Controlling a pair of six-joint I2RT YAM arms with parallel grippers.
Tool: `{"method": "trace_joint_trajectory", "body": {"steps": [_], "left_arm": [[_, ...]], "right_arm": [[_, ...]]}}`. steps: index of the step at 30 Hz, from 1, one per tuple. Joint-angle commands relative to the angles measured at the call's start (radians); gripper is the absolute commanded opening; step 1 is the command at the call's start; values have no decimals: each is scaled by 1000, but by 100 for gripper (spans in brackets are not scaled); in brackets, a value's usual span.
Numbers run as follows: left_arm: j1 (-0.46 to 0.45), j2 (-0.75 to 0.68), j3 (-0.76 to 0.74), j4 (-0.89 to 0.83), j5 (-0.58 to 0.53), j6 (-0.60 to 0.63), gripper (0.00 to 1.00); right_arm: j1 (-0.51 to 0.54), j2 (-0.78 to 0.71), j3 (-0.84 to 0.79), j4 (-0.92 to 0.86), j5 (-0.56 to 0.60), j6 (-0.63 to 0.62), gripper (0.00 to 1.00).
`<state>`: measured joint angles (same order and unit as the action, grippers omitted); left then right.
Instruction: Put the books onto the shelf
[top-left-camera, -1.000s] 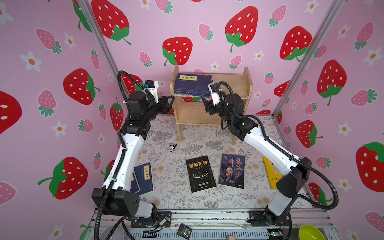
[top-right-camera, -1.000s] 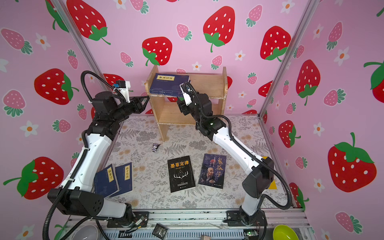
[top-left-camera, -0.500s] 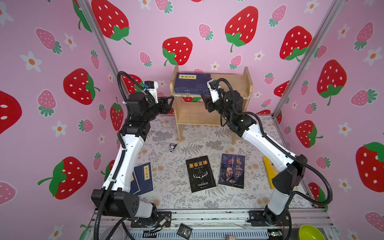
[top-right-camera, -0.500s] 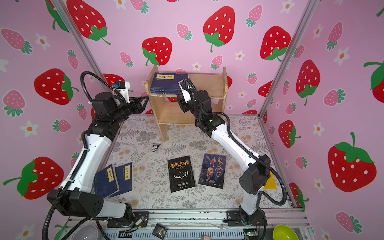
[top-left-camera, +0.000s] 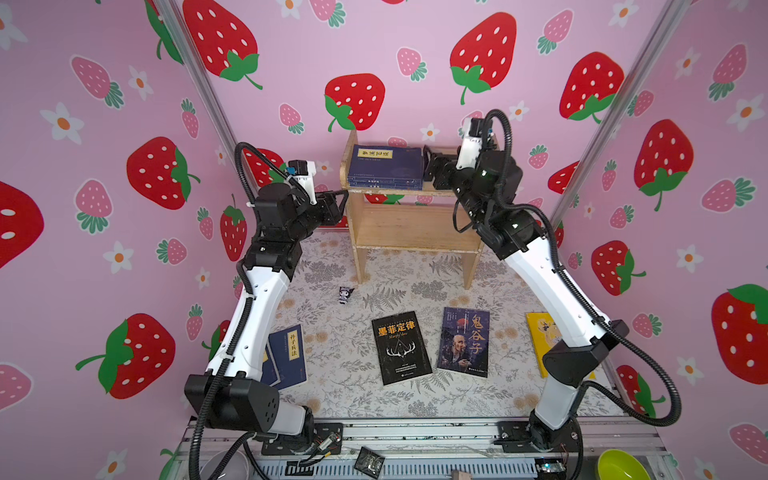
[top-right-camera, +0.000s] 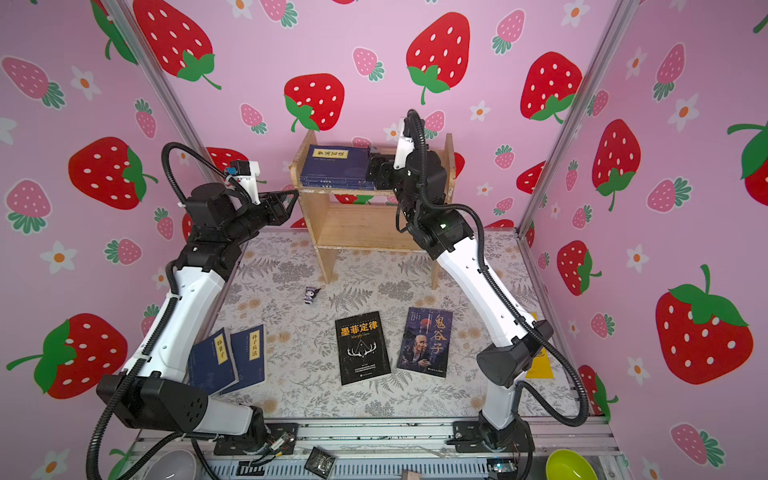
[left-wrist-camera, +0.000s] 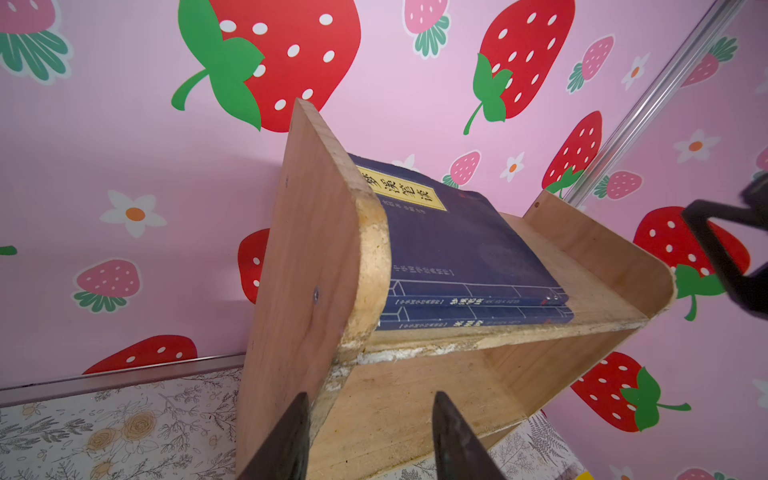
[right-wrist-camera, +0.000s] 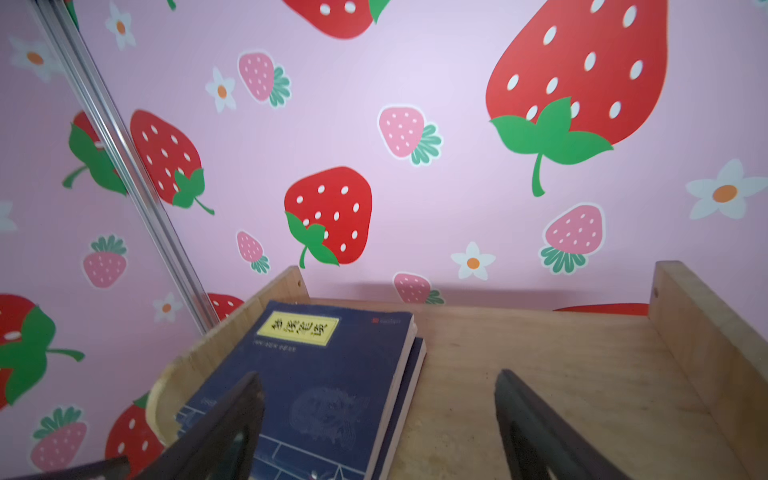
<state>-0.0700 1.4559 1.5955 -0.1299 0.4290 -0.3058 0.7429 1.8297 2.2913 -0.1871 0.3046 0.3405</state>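
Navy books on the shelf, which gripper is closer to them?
Right. The right gripper hangs just over the edge of the navy books; the left gripper is outside the shelf, fingers straddling its side panel.

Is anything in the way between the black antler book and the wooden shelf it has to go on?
Nothing visible. The mat between the black book and the shelf is bare, its lower tier empty; the small figurine stands off to the side.
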Motion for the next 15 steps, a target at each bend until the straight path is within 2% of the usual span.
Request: {"method": "trace_joint_trajectory", "body": {"steps": [1,11,15], "left_arm": [[0,14,45,46,26,-27,49],[0,17,47,58,42,-41,50],[-1,17,40,62,48,-46,50]], "right_arm": [[1,69,47,-93,9,106,88],[1,114,63,-88,-101,218,79],[-4,142,94,-132,-78,248,80]]}}
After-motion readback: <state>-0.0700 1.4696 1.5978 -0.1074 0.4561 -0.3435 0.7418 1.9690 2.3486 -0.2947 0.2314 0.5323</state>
